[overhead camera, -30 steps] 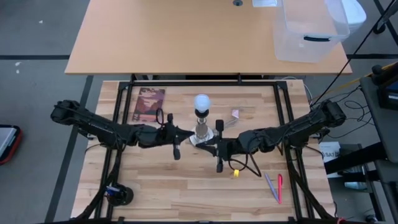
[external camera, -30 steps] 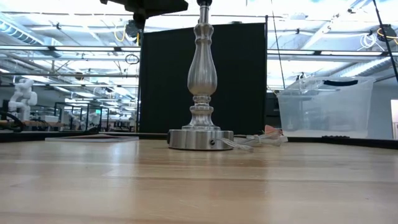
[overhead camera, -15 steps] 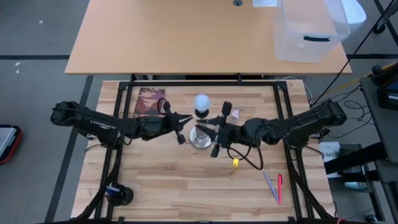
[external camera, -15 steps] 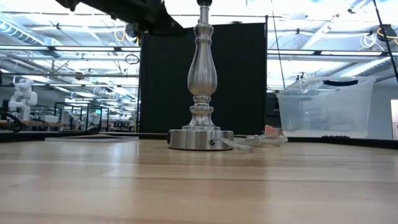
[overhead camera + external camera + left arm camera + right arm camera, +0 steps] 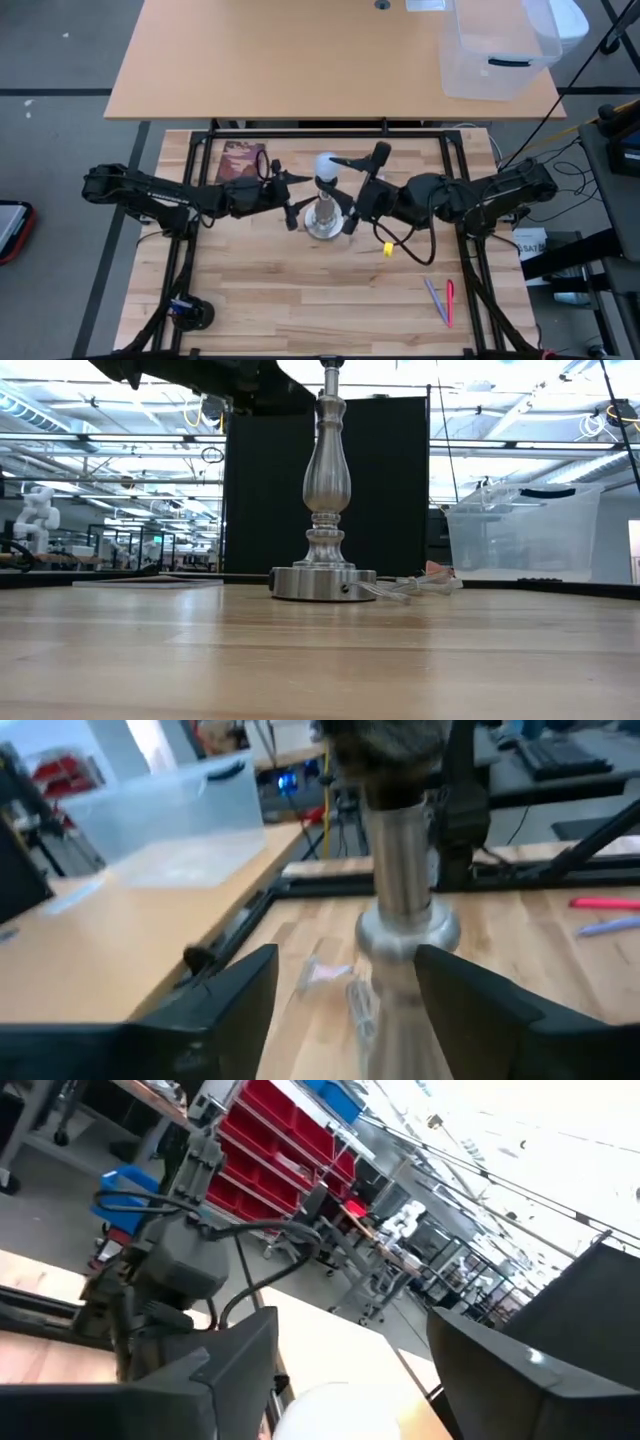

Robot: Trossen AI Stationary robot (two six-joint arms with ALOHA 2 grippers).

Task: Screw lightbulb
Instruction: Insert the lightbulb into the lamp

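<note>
High view: lightbulb (image 5: 325, 164) between tools.

The stand (image 5: 325, 218) is sitting mid-table (image 5: 300, 300) with the lightbulb (image 5: 325, 165) on top. The left gripper (image 5: 288, 198) is flanking its left, the right gripper (image 5: 352, 192) its right; a book (image 5: 240, 163) is lying behind-left.

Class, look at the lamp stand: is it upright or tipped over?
Upright. The lamp stand rises vertically in the low view, its round base flat on the table.
</note>
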